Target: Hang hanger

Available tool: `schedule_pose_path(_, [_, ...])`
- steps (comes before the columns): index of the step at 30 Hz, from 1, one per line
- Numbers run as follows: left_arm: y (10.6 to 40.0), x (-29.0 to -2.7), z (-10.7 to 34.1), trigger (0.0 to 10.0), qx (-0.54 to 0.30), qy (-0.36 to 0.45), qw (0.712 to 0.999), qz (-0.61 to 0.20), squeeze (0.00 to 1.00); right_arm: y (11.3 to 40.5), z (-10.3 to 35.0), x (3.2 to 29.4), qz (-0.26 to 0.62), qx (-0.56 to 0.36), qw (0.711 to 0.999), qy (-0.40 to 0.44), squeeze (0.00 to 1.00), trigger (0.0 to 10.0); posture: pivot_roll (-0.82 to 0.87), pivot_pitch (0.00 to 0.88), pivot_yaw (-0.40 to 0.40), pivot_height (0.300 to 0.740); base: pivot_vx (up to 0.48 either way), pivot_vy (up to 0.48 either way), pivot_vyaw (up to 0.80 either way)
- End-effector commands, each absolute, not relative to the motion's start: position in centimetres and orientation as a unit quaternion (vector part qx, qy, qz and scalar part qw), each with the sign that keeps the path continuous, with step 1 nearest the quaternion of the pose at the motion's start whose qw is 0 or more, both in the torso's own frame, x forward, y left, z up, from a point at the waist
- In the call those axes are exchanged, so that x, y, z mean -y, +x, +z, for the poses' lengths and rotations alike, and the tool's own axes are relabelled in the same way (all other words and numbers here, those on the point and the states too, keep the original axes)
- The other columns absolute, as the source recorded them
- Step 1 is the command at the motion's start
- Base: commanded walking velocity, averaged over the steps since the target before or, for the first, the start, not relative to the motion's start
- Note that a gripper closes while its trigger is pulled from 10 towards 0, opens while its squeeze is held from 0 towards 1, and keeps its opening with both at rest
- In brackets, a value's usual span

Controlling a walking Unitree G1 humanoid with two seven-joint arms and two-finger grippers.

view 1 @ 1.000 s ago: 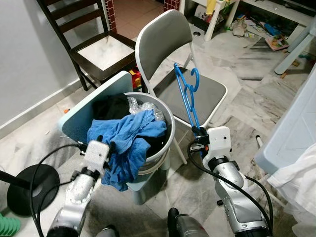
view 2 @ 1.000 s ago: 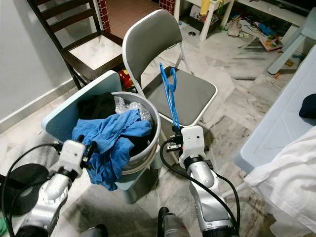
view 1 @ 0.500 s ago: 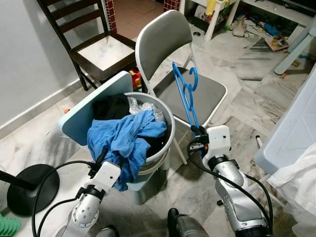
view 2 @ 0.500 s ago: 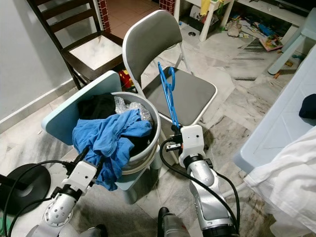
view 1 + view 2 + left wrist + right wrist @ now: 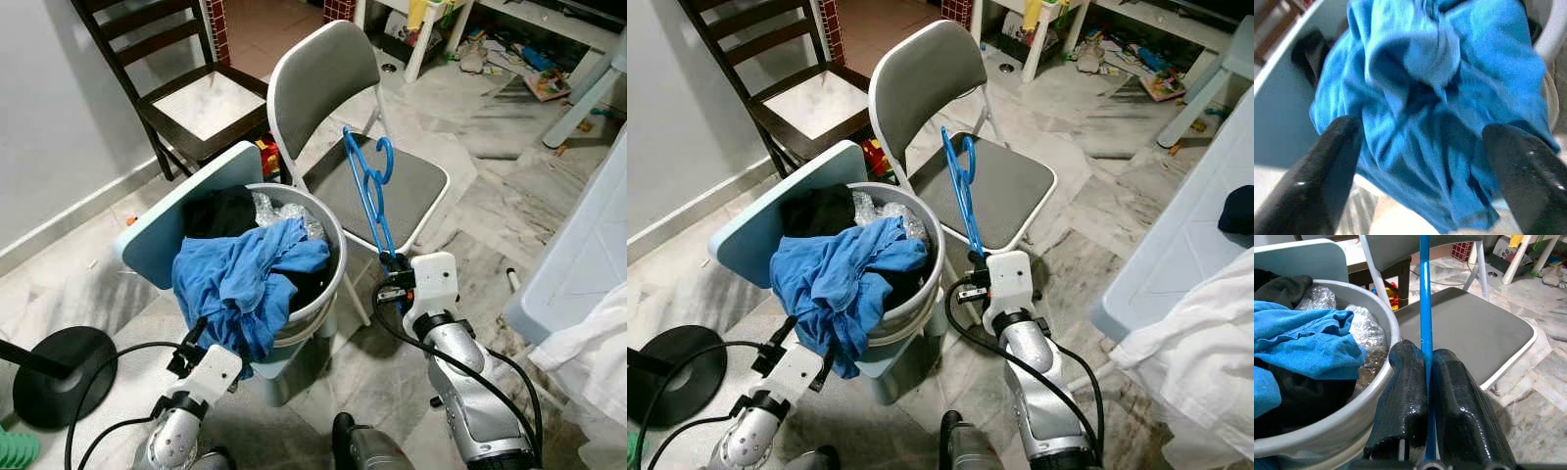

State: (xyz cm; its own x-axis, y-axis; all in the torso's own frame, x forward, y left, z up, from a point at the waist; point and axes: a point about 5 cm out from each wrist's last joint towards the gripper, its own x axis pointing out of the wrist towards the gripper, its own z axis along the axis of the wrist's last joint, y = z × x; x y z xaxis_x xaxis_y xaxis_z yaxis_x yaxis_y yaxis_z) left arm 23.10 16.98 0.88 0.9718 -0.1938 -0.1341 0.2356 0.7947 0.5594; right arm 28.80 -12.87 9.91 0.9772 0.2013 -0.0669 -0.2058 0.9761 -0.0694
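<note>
A blue plastic hanger (image 5: 368, 186) stands nearly upright in front of the grey folding chair (image 5: 377, 171), hook at the top. My right gripper (image 5: 393, 262) is shut on its lower end; the right wrist view has both black fingers (image 5: 1400, 396) pressed against the blue bar (image 5: 1424, 308). A blue cloth (image 5: 250, 279) is draped over the rim of a grey bucket (image 5: 333, 255) of laundry. My left gripper (image 5: 192, 345) is low, just below the hanging cloth, and stands open; its fingers (image 5: 1322, 176) frame the blue cloth (image 5: 1420, 107) without touching it.
The bucket rests on a pale blue stool (image 5: 162, 235). A dark wooden chair (image 5: 186, 88) stands behind it by the wall. A black round stand base (image 5: 54, 377) lies at the left. A pale blue table edge (image 5: 578, 255) with white cloth (image 5: 588, 362) is at the right.
My left arm has dropped down and back from the blue cloth, from beside the bucket to below the cloth's hanging edge. The right gripper still holds the hanger in nearly the same place.
</note>
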Motion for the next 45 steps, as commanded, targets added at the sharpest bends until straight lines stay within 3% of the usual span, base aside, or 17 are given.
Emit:
schedule_pose_path(1, [23.2,-16.6,1.2,10.0,-0.018,0.314,0.941,-0.125,1.0,28.7,10.0,13.0,0.102,-0.026,0.994,-0.04,0.0,10.0,-0.17,0.216,-0.045,0.74,0.0,0.0,0.0])
schedule_pose_path(7, [25.5,-16.6,3.2,10.0,0.042,0.371,0.917,-0.144,1.0,28.7,10.0,12.9,0.101,-0.025,0.994,-0.039,0.0,10.0,-0.17,0.219,-0.044,0.74,0.0,0.0,0.0])
schedule_pose_path(8, [25.6,-16.7,3.3,10.0,0.044,0.376,0.914,-0.148,0.58,28.7,10.0,12.9,0.102,-0.025,0.994,-0.039,0.0,10.0,-0.17,0.219,-0.044,0.74,0.0,0.0,0.0])
schedule_pose_path(9, [25.7,-16.7,3.4,10.0,0.047,0.385,0.909,-0.156,0.25,28.7,10.0,12.8,0.102,-0.025,0.994,-0.039,0.0,10.0,-0.17,0.218,-0.044,0.74,0.0,0.0,0.0])
schedule_pose_path(10, [25.8,-16.7,3.4,10.0,0.049,0.391,0.905,-0.162,0.25,28.7,10.0,12.8,0.102,-0.025,0.994,-0.039,0.0,10.0,-0.17,0.218,-0.044,0.74,0.0,0.0,0.0])
schedule_pose_path(11, [25.9,-16.8,3.3,10.0,0.049,0.401,0.899,-0.17,0.0,28.6,10.0,12.8,0.102,-0.025,0.994,-0.039,0.0,10.0,-0.17,0.22,-0.044,0.74,0.0,0.0,0.0])
schedule_pose_path(16, [26.5,-18.4,3.7,10.0,0.049,0.438,0.879,-0.185,0.0,28.7,10.1,13.0,0.099,-0.025,0.994,-0.04,0.0,10.0,-0.18,0.221,-0.044,0.74,0.0,0.0,0.0])
schedule_pose_path(22, [27.2,-18.5,4.9,10.0,0.074,0.426,0.88,-0.198,0.0,28.7,10.0,13.0,0.097,-0.026,0.994,-0.04,0.0,10.0,-0.16,0.22,-0.039,0.74,0.0,0.0,0.0])
schedule_pose_path(27, [26.8,-19.3,3.6,10.0,0.035,0.428,0.88,-0.205,0.0,28.9,10.0,12.6,0.1,-0.025,0.994,-0.037,0.0,10.0,-0.16,0.219,-0.038,0.74,0.0,0.0,0.0])
schedule_pose_path(28, [26.7,-19.4,3.5,4.9,0.031,0.428,0.88,-0.205,0.0,28.9,10.0,12.6,0.1,-0.025,0.994,-0.037,0.0,10.0,-0.16,0.22,-0.038,0.74,0.0,0.0,0.0])
schedule_pose_path(29, [26.7,-19.6,3.4,1.6,0.024,0.427,0.881,-0.203,0.0,28.9,10.0,12.6,0.1,-0.025,0.994,-0.037,0.0,10.0,-0.16,0.219,-0.037,0.74,0.0,0.0,0.0])
schedule_pose_path(30, [26.7,-20.0,3.1,0.0,0.011,0.424,0.884,-0.198,0.0,28.9,10.0,12.6,0.1,-0.025,0.994,-0.037,0.0,10.0,-0.16,0.22,-0.038,0.74,0.0,0.0,0.0])
schedule_pose_path(45, [29.1,-24.3,4.6,0.0,-0.049,0.39,0.914,-0.099,0.0,29.1,10.0,12.8,0.098,-0.026,0.994,-0.04,0.0,10.0,-0.16,0.218,-0.043,0.74,0.0,0.0,0.0])
